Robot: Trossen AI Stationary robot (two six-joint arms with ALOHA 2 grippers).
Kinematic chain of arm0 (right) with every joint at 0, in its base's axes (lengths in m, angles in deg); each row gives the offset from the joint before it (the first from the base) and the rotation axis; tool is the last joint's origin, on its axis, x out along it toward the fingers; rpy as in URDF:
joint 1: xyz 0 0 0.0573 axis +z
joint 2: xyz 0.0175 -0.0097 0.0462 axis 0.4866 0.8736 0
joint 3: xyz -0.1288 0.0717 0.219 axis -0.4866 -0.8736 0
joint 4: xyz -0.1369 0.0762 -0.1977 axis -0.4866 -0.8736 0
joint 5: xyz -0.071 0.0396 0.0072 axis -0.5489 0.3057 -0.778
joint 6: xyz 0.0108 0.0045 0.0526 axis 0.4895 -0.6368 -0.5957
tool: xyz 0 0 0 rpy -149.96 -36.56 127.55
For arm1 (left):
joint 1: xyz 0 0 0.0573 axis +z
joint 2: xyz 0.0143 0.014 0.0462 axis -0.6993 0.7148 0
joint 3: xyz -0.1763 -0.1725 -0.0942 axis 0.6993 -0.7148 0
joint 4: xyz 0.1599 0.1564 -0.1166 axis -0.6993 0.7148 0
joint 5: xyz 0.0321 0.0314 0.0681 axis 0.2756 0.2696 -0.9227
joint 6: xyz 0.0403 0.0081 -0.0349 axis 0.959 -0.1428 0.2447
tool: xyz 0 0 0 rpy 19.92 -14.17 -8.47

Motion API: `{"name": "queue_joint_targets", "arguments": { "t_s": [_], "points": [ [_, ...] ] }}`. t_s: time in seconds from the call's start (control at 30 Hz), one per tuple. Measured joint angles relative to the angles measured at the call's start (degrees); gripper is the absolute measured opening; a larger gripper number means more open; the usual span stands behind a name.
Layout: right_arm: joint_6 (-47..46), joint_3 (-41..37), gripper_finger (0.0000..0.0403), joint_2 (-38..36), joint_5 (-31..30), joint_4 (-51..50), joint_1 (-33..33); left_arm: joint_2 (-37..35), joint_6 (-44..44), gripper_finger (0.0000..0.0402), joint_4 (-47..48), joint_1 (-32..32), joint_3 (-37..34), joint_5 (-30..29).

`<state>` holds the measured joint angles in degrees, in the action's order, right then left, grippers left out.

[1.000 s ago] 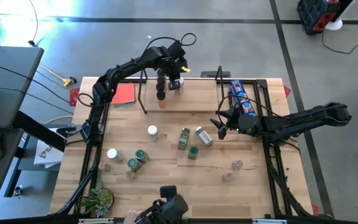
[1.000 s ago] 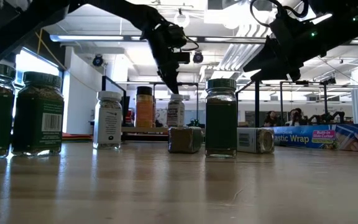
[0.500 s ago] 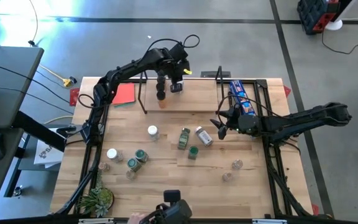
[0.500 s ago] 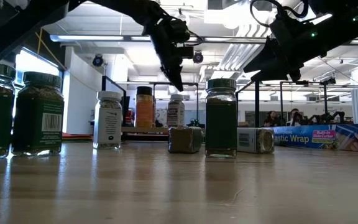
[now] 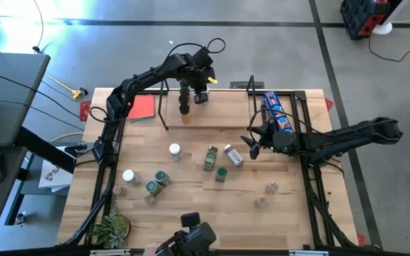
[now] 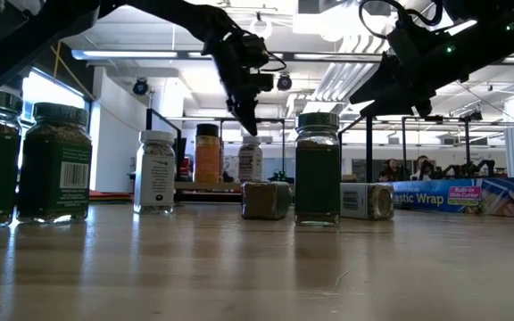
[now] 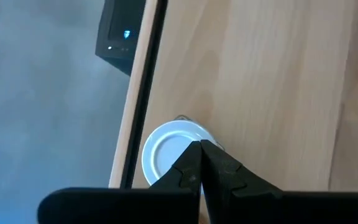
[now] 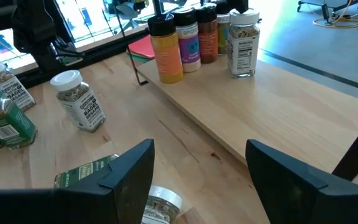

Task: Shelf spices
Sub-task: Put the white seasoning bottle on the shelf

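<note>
The shelf (image 5: pixel 223 114) is a light-wood board with black loop frames at the table's far side. On its left end stand several spice jars: an orange jar with a black lid (image 8: pixel 166 53), three more beside it, and a white-lidded jar (image 7: pixel 163 155). My left gripper (image 7: pixel 201 144) is shut, pointing down right over that white lid; it also shows in the low view (image 6: pixel 246 127). My right gripper (image 5: pixel 251 142) is open and empty, well above the table right of a lying white-lidded jar (image 5: pixel 232 155). Several jars (image 5: pixel 211 158) stand or lie on the table. My left gripper's shut fingertips (image 7: pixel 194 155) stand over the edge of the white-lidded jar's lid (image 7: pixel 160 158), coming from above and pointing down. I cannot tell whether they touch the lid. The jar stands upright on the shelf board.
A long blue wrap packet (image 5: pixel 276 110) lies by the shelf's right end, and a flat red square (image 5: pixel 141 107) lies left of the shelf. A small plant (image 5: pixel 111 229) stands at the near left corner. Bare wood (image 5: pixel 212 206) lies across the near middle.
My left gripper, staying shut, has swung a little toward the table's right over the shelf and come back above the white-lidded jar.
</note>
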<state>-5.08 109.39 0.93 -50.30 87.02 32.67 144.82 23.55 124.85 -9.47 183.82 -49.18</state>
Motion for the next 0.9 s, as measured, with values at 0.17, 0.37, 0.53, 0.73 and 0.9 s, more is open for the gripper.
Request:
{"name": "queue_joint_targets", "arguments": {
  "t_s": [0.17, 0.37, 0.53, 0.73, 0.9],
  "points": [
    [0.1, 0.0, 0.0247, 0.0, 0.0, 0.0, 0.0, 0.0, -4.4, 0.0000, 0.9, 0.0, 0.0, -3.9],
    [0.1, 0.0, 0.0247, 0.0, 0.0, -0.1, 0.0, 0.0, -8.0, 0.0000, 2.0, 0.1, 0.0, -5.3],
    [0.2, 0.0, 0.0247, 0.0, 0.0, -0.1, 0.0, -0.1, -7.9, 0.0000, 3.1, -0.6, 1.3, -5.6],
    [0.2, 0.0, 0.0247, 0.0, 0.0, -0.1, 0.0, -0.1, -3.4, 0.0000, 4.1, -1.7, 5.0, -5.6],
    [0.0, 0.0, 0.0247, 0.0, 0.0, -0.1, 0.0, -0.1, 7.6, 0.0029, 7.9, -2.1, 5.7, -6.2]
  ]
}}
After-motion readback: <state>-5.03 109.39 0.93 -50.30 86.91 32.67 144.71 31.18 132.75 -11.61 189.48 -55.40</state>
